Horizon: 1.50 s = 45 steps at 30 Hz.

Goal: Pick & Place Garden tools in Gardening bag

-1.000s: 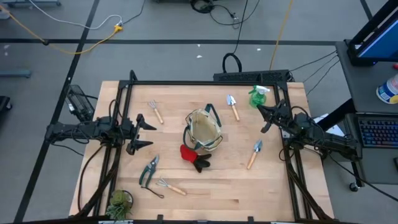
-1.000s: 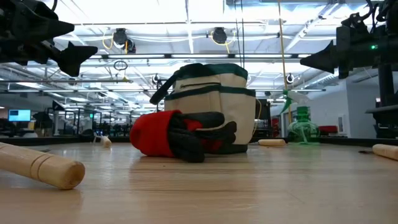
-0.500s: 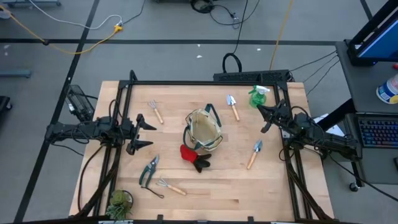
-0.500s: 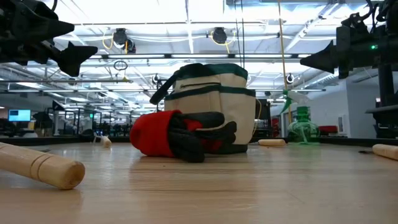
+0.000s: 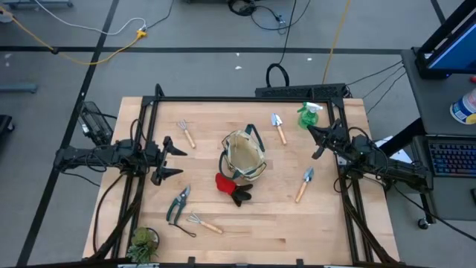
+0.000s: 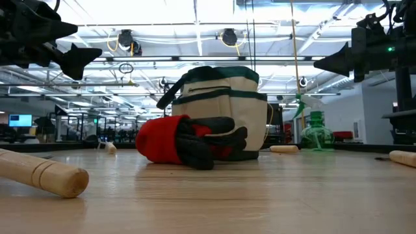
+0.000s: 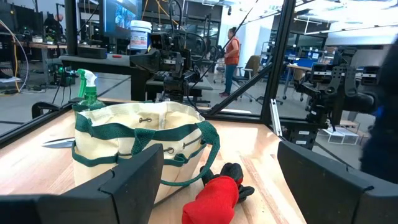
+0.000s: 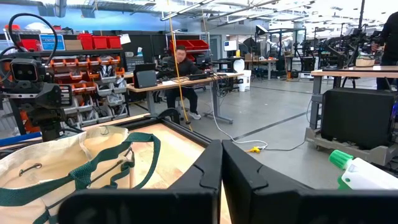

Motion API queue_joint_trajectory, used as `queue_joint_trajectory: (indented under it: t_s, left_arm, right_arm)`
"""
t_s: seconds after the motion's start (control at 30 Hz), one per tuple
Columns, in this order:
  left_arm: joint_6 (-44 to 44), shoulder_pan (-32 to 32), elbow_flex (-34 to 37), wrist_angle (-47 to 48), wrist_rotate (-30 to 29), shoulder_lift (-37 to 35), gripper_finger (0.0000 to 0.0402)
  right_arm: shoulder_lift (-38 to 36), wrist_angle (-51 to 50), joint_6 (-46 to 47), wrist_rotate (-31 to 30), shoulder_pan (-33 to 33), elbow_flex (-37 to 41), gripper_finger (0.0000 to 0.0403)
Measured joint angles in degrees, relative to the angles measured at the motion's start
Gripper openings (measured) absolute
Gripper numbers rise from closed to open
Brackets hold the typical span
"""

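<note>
My left gripper [image 5: 168,157] hangs above the table [image 5: 260,216] with jaws spread wide and empty, facing the gardening bag [image 5: 244,156], which stands upright mid-table, well apart from them. Red-and-black gloves [image 5: 231,187] lie touching the bag's near side. Pruners [image 5: 177,204] and a fork rake [image 5: 202,222] lie on the table near my left arm. My right gripper [image 5: 320,141] has jaws pressed together, holding nothing, near the green spray bottle [image 5: 307,115]. One trowel [image 5: 278,127] lies between that gripper and the bag; another trowel [image 5: 303,183] lies beside my right arm.
</note>
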<state>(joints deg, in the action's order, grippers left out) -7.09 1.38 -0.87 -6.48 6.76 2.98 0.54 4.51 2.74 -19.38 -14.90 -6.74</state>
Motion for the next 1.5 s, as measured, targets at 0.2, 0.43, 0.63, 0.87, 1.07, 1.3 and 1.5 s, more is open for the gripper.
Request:
queue_joint_trajectory:
  t_s: [0.2, 0.43, 0.63, 0.87, 1.07, 1.3, 1.5]
  left_arm:
    - [0.0, 0.0, 0.0, 0.0, 0.0, 0.0, 0.0324]
    - [0.0, 0.0, 0.0, 0.0, 0.0, 0.0, 0.0324]
    - [0.0, 0.0, 0.0, 0.0, 0.0, 0.0, 0.0324]
    - [0.0, 0.0, 0.0, 0.0, 0.0, 0.0, 0.0324]
    - [0.0, 0.0, 0.0, -0.1, -1.0, 0.0, 0.0324]
    - [-1.6, 0.0, 0.0, -3.5, -2.9, 0.0, 0.0324]
    - [-17.7, 0.0, 0.0, -10.5, -2.7, 0.0, 0.0324]
  right_arm:
    - [0.0, 0.0, 0.0, 0.0, 0.0, 0.0, 0.0]
    - [0.0, 0.1, 0.0, 0.0, 0.0, 0.0, 0.0]
    - [0.0, 0.0, 0.0, 0.0, 0.0, 0.0, 0.0]
    - [0.0, 0.7, -0.8, 0.0, 0.0, 0.0, 0.0]
    - [0.0, 0.5, -0.9, 0.0, 0.0, 0.0, 0.0]
    - [0.0, 0.5, -0.9, 0.0, 0.0, 0.0, 0.0]
    - [0.0, 0.5, -0.9, -0.2, 0.0, 0.0, 0.0]
